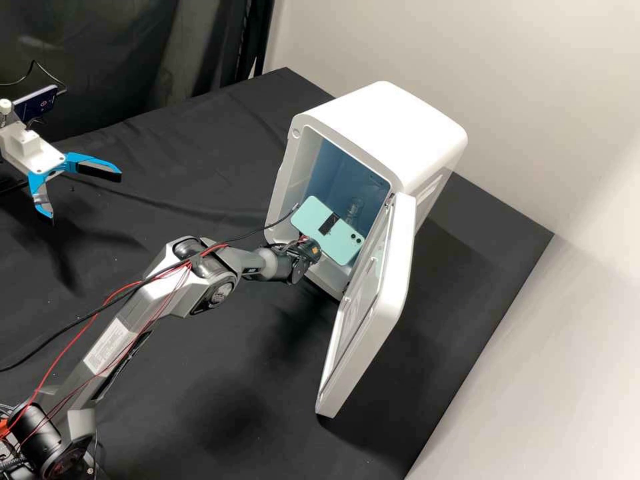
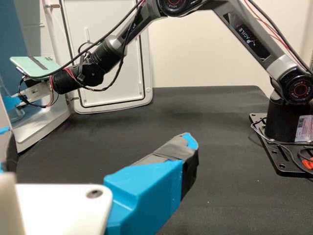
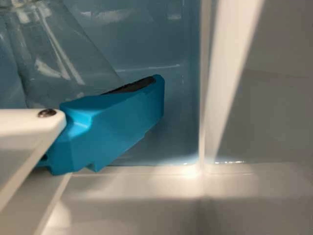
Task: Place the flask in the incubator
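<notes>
So the flask [image 1: 353, 208] is inside the incubator [image 1: 400, 133], about 2 o'clock on the bench [image 1: 200, 133]. The right gripper [image 3: 105, 90] is close by it, but it's open, not gripping. The left gripper [image 1: 82, 193] is spread wide at 10 o'clock. It's glass: light, slick, breakable. I'd hold the neck gently.

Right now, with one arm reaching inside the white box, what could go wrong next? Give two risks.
1. The glass flask sits deep inside the incubator, close to the right arm at its wrist; a careless pull-back might knock it over.
2. A loose cable trails by the doorway, and the open door hangs beside the arm; either could probably catch it.
</notes>
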